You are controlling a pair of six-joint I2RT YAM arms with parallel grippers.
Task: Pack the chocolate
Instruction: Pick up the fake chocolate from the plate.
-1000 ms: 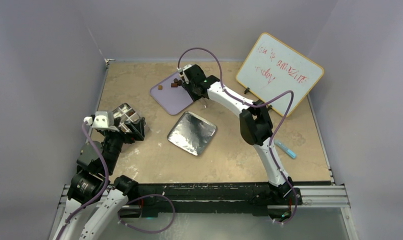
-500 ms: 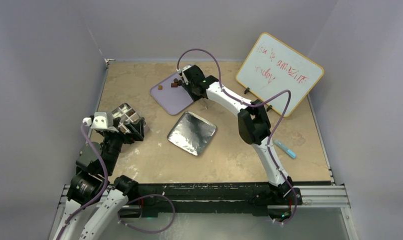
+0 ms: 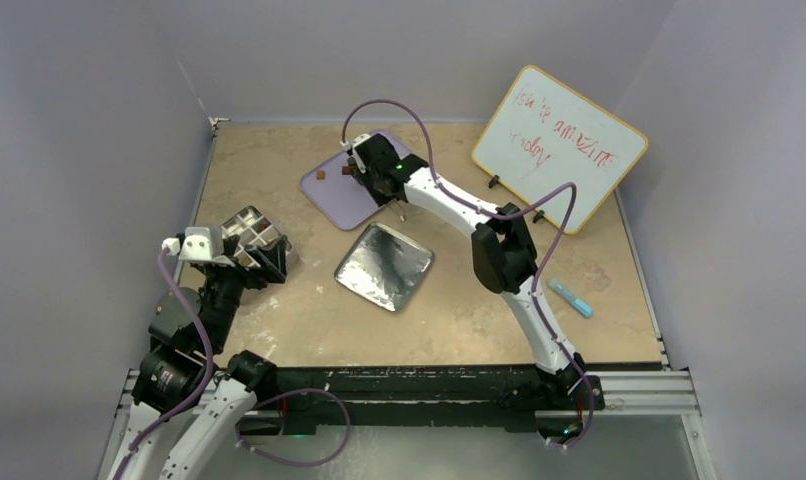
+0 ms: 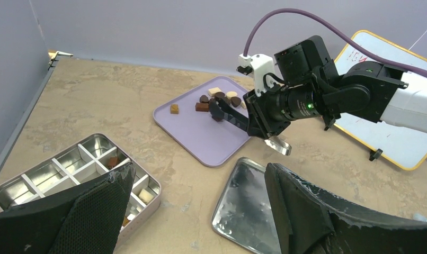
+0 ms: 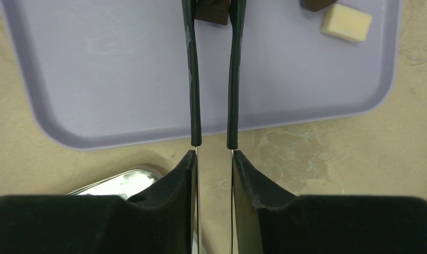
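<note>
Chocolate packing barely started
A few chocolates [image 4: 112, 161] sit in the tin [image 4: 73, 156], and more wait on the lilac tray [image 4: 201, 137]. The right gripper [image 5: 211, 13] pinches a dark piece [image 5: 211, 18]; the left gripper [image 4: 198, 174] gapes empty.

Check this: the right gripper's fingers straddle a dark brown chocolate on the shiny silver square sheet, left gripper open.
One error: the dark brown chocolate piece between the fingers of the right gripper lies on the flat lilac rounded-rectangle tray, not the shiny silver square sheet, as the right wrist view shows. The left gripper is open.
</note>
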